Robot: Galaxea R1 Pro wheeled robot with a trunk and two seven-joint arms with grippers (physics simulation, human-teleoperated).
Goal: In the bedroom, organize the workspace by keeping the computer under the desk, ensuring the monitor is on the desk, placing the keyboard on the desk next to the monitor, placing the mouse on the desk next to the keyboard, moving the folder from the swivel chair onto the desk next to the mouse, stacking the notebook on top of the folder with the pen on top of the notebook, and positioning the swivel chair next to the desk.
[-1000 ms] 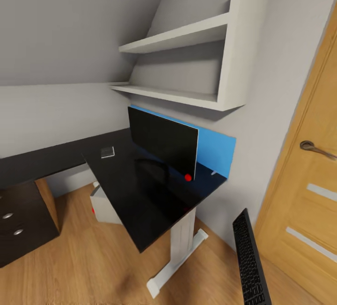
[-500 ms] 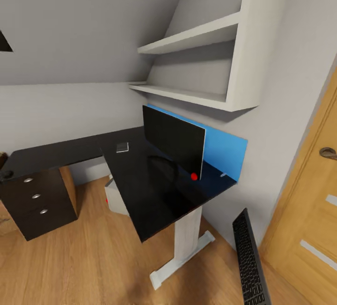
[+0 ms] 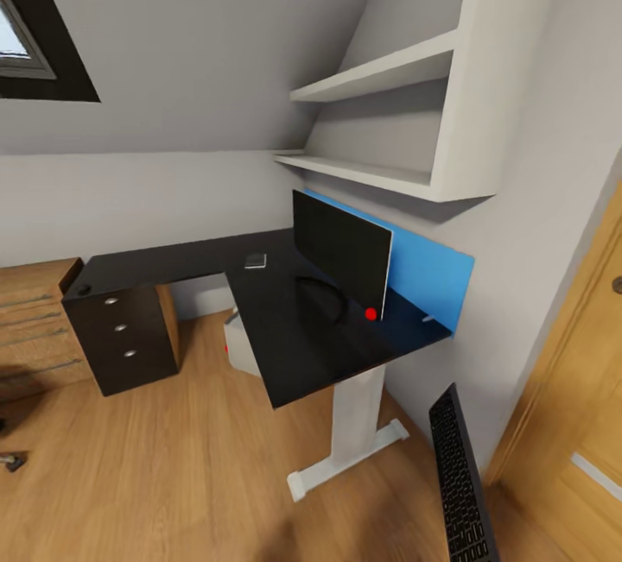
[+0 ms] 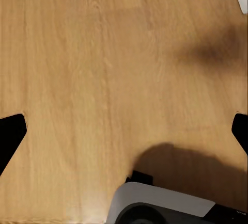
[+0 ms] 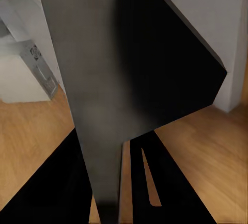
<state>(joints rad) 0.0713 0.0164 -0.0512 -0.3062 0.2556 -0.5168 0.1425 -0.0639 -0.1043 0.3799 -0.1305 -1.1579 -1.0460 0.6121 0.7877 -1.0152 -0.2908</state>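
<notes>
The black-topped L-shaped desk (image 3: 294, 346) stands against the wall with its blue back panel. The monitor (image 3: 341, 262) stands upright on it, red dot at its lower corner. A small dark flat object, probably the notebook (image 3: 255, 261), lies on the desk left of the monitor. The light grey computer (image 3: 238, 346) sits on the floor under the desk and is also visible from the right wrist as the computer (image 5: 26, 74). The keyboard (image 3: 462, 484) hangs on edge at the lower right. My right gripper (image 5: 111, 182) is shut on the keyboard (image 5: 98, 79). My left gripper (image 4: 124, 131) is open over bare floor.
A black three-drawer unit (image 3: 125, 337) stands under the desk's left wing, next to a light-wood cabinet (image 3: 34, 329). White shelves (image 3: 389, 122) hang above the desk. A wooden door (image 3: 579, 389) is at the right. My own base (image 4: 160, 208) is below the left gripper.
The camera has moved, so the desk sits further right and smaller. The window and cabinet have come into view. The keyboard keeps its place in the picture.
</notes>
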